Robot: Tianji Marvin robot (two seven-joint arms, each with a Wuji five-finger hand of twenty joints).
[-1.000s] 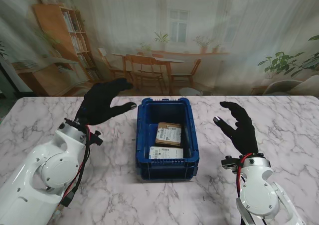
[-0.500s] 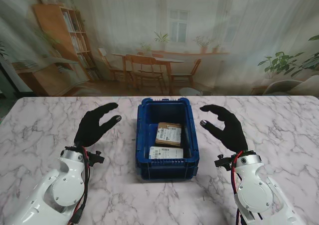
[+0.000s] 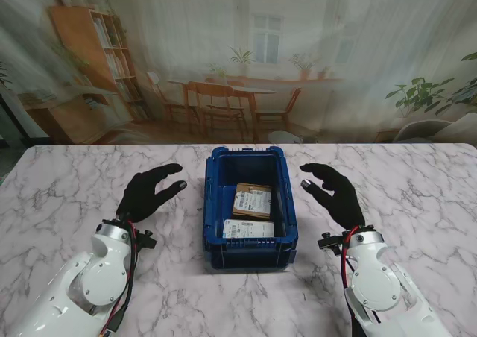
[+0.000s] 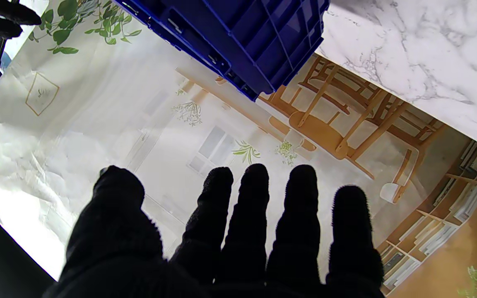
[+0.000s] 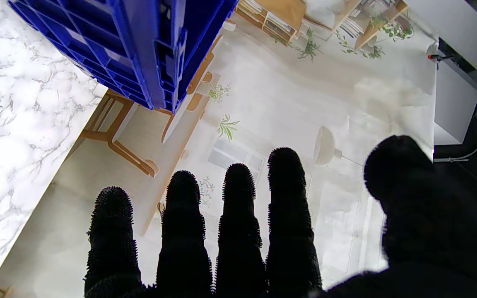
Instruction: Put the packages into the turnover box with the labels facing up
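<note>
Nearest the stand, both arms are seen rising from the bottom corners, and each hand is held over the desk (image 3: 67,195) beside the box (image 3: 214,225). The left hand (image 3: 146,193) is empty, its fingers spread and slightly curled; the right hand (image 3: 335,194) is likewise empty and spread. Neither is touching the box.

Between them, two packages are lying inside the box with labels up: the near package (image 3: 247,229) by the near wall and the far package (image 3: 252,201) just beyond it, tilted a little. No other package can be made out on the desk, so the task is judged close to done or done.

The risks are judged small. If either hand were swung inward, the box wall could be struck and the box shifted or spun. If a hand were lowered into the box with fingers curled, the far package could be caught by an edge and flipped label-down. In the wrist views only the fingers, the box corner (image 4: 259,45), part of the desk and the backdrop are shown, so clearance at the palms cannot be judged.
</note>
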